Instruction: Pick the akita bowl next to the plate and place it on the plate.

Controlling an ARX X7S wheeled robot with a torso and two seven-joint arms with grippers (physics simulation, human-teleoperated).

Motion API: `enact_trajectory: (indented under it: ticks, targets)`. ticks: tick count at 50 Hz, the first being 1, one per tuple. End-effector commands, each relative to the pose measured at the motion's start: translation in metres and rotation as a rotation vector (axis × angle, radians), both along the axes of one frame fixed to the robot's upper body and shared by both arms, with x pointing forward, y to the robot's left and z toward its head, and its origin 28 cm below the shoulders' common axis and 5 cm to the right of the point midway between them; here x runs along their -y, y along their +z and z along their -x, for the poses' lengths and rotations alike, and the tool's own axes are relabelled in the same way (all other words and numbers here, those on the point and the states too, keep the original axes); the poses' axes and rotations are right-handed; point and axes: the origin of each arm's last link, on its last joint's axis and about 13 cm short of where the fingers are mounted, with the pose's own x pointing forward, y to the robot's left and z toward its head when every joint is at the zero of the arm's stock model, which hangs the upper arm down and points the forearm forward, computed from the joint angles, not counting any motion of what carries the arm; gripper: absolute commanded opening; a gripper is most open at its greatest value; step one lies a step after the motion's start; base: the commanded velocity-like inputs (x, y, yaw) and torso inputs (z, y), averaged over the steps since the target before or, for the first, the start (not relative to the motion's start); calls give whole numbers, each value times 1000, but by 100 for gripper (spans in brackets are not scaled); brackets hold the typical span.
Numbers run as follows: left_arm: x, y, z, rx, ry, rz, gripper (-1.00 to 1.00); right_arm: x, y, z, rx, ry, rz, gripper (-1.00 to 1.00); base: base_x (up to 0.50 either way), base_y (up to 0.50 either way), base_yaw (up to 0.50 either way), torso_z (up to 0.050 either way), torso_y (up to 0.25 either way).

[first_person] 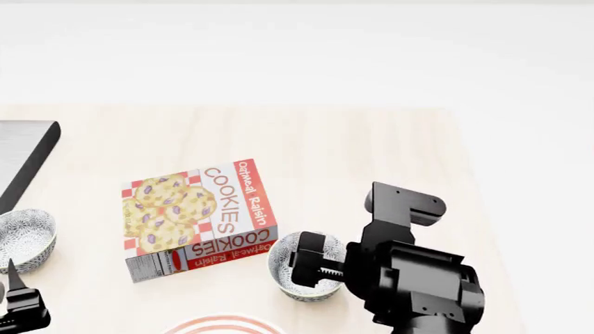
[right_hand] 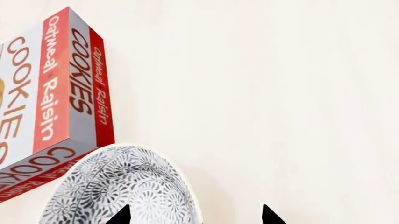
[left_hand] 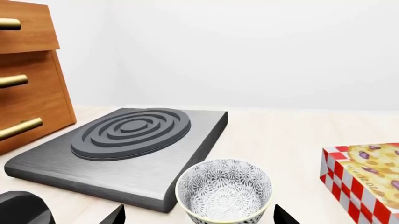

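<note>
Beside the cookie box [first_person: 199, 217], right gripper [right_hand: 194, 215] fingers wide over akita bowl [first_person: 302, 275] rim; off-centre squeeze could tip it short of plate [first_person: 222, 325]. Left gripper [left_hand: 198, 215] also wide.

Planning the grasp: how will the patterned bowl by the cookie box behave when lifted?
The bowl looks rigid and glazed, so probably slippery at the rim. Its narrow foot suggests it may tip if pushed. The right hand straddles its rim.

A pale wooden surface [first_person: 371, 153] carries a cookie box [first_person: 199, 217] lying flat, the akita bowl [first_person: 292, 275] beside the right jaws, a second speckled bowl [first_person: 23, 238] ahead of the left jaws, a grey burner slab [left_hand: 124, 149], the plate [first_person: 222, 325] and a wooden drawer cabinet [left_hand: 28, 70].
</note>
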Motion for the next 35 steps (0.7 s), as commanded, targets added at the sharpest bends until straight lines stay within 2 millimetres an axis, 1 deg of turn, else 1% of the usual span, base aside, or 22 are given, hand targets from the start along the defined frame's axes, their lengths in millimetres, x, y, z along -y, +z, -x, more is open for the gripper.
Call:
enact_trajectory:
  ticks: [1, 31, 32, 35]
  targets:
    - [0, 0, 0, 0, 1, -1, 100, 0, -2, 2, -20, 4, -8, 100, 0, 0, 0, 0, 0]
    - [0, 0, 0, 0, 0, -2, 100, -1, -5, 5, -48, 39, -10, 100, 0, 0, 0, 0, 0]
    - [0, 0, 0, 0, 0, -2, 100, -1, -6, 4, -38, 37, 3, -100, 0, 0, 0, 0, 0]
    - [0, 0, 0, 0, 0, -1, 100, -1, -5, 3, -24, 33, 11, -100, 0, 0, 0, 0, 0]
